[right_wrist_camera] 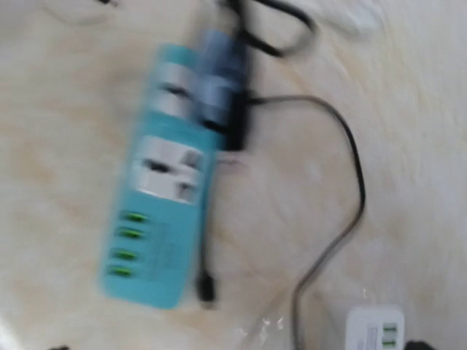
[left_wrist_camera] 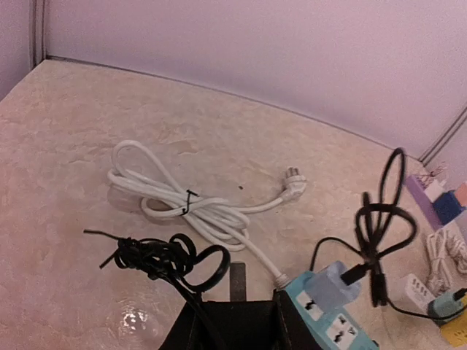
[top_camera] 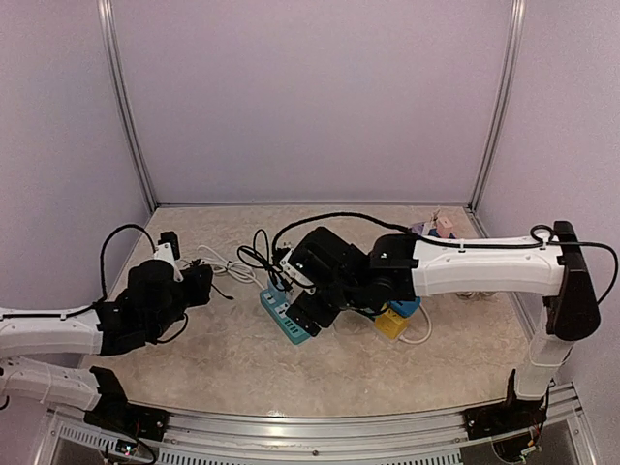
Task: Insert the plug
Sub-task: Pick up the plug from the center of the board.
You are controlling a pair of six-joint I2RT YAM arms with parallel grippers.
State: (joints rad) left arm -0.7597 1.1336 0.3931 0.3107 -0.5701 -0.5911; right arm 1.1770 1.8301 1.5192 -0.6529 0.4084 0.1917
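Left gripper (top_camera: 201, 284): its fingers sat low in the left wrist view, close together; they gripped the black cable.
Black cable coil (left_wrist_camera: 164, 257): it was held up in those fingers, sticking out past them.
Right gripper (top_camera: 308, 312): I had its jaws spread wide and empty, over the teal power strip (right_wrist_camera: 164, 182).
White plug (left_wrist_camera: 294, 182): it lay loose on the table (left_wrist_camera: 73, 146), upper middle of the left wrist view, apart from the strip.
Blue-grey adapter (left_wrist_camera: 332, 283): it sat in a socket of the strip.
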